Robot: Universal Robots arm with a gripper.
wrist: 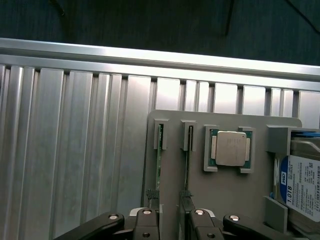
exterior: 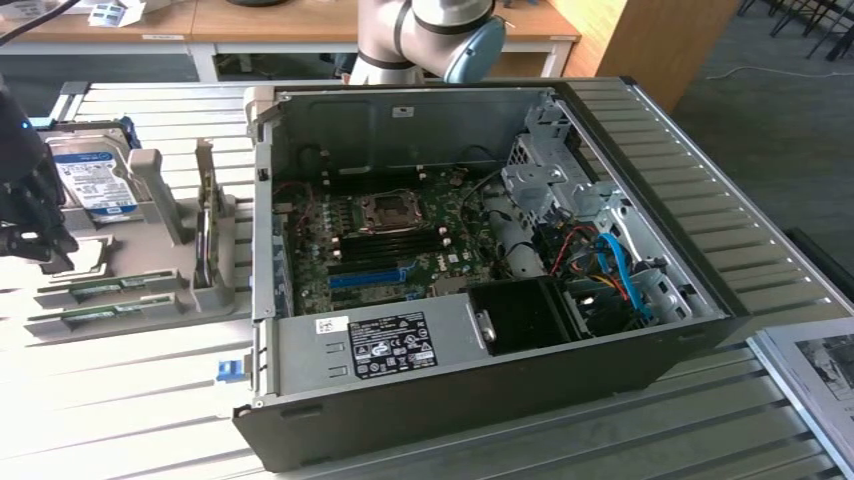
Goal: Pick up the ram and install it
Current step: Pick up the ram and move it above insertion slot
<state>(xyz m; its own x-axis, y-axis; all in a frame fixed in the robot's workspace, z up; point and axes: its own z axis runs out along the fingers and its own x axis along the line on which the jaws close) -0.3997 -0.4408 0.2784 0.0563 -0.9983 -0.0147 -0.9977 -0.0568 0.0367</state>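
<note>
— What's the table carrying on your screen?
— I see a ribbed metal table (exterior: 120, 420). An open PC case (exterior: 467, 410) lies on its side at the centre. At its nine o'clock, just beside it, a grey tray (wrist: 225, 197) sits flat on the slats.
— Anything else?
— A small blue piece (exterior: 231, 370) at the case's seven o'clock, and a printed sheet (exterior: 817, 372) at four.

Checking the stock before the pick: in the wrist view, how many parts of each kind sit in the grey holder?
ram sticks: 2
processor chip: 1
hard drive: 1
Total: 4
</note>
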